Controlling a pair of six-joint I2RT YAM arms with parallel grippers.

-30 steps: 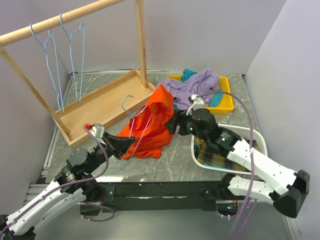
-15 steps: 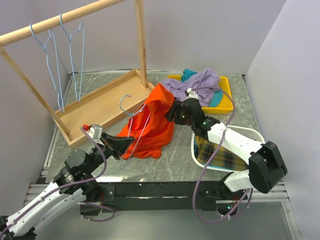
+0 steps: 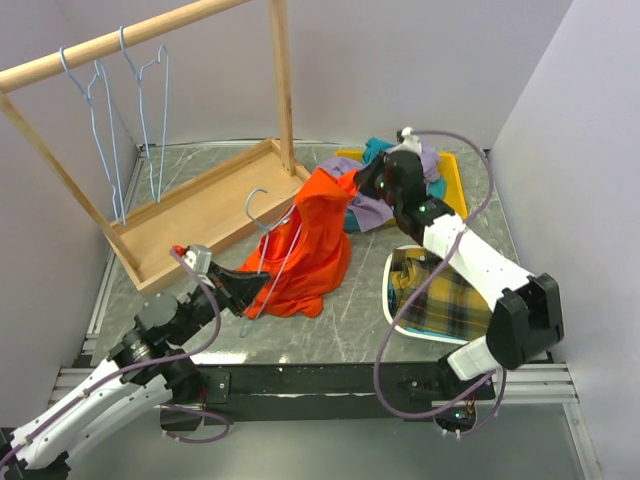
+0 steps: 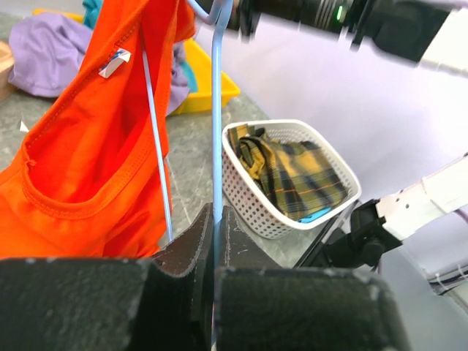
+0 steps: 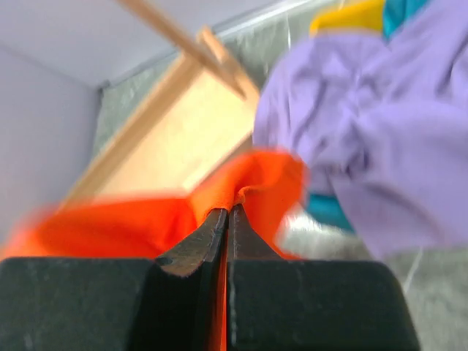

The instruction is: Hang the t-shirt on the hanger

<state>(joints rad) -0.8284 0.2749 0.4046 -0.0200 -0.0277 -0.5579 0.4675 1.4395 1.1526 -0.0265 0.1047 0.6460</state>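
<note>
Both closed: we are clamping hanger in left gripper, pinching t-shirt in right gripper, cloth hanging below it for threading.

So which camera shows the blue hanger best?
Top external view: the hanger shows hook and long wires, partly inside the t-shirt. Left wrist shows only wire stretches, one clamped by the left gripper; right wrist shows none.
</note>
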